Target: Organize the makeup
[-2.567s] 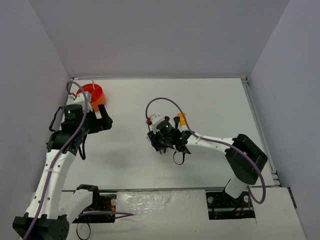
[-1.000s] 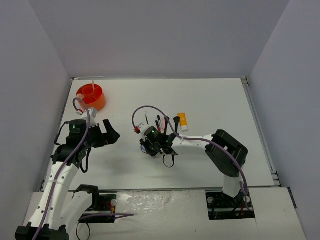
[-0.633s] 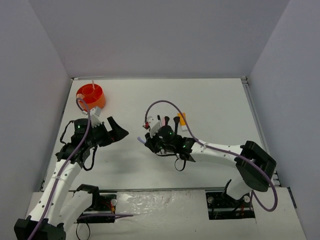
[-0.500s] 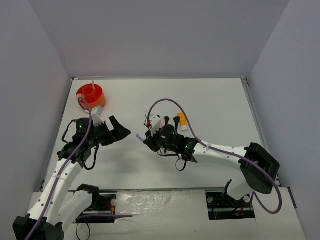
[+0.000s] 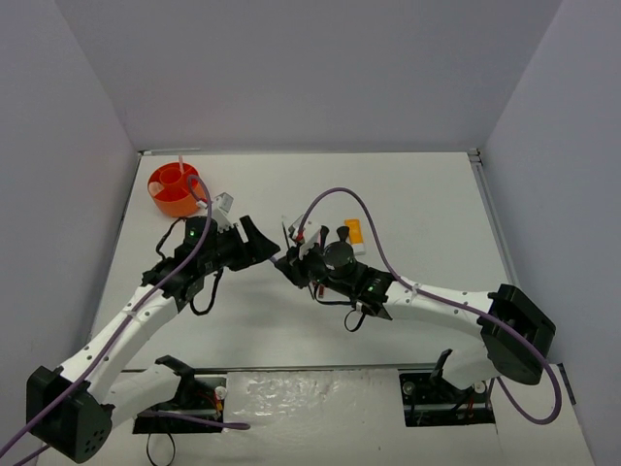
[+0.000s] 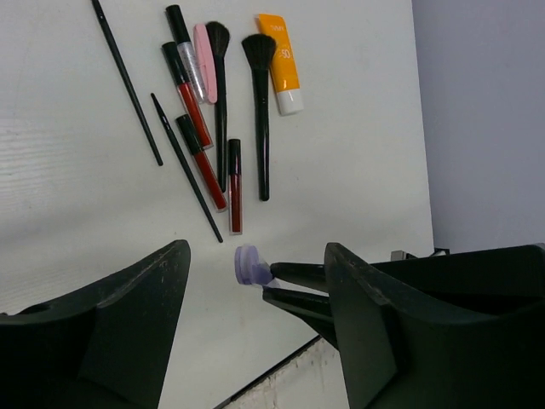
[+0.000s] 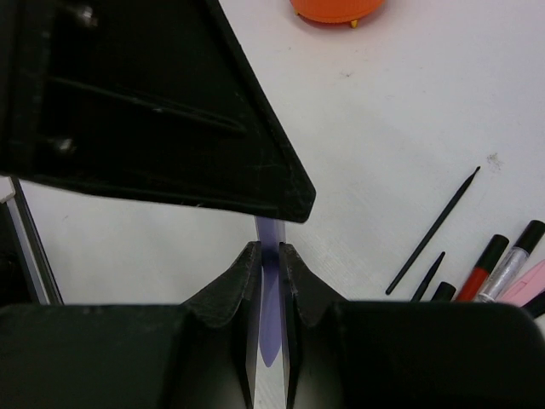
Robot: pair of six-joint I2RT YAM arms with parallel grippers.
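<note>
My right gripper [image 7: 271, 251] is shut on the lilac stick [image 7: 271, 328] and holds it above the table, its capped end [image 6: 249, 264] pointing into the gap of my open left gripper [image 6: 255, 256]. In the top view the left gripper [image 5: 266, 247] and the right gripper [image 5: 284, 265] meet tip to tip. The rest of the makeup lies in a row behind them: thin black pencils [image 6: 128, 81], red lip gloss tubes, a pink stick [image 6: 204, 51], two black brushes [image 6: 260, 102] and the orange-white tube [image 6: 279, 51]. The compacts are out of view.
The orange round holder [image 5: 175, 190] stands at the back left with a pink pencil [image 5: 180, 163] upright in it; its base shows in the right wrist view [image 7: 336, 8]. The left gripper's finger [image 7: 170, 111] hangs just over the right gripper's tips.
</note>
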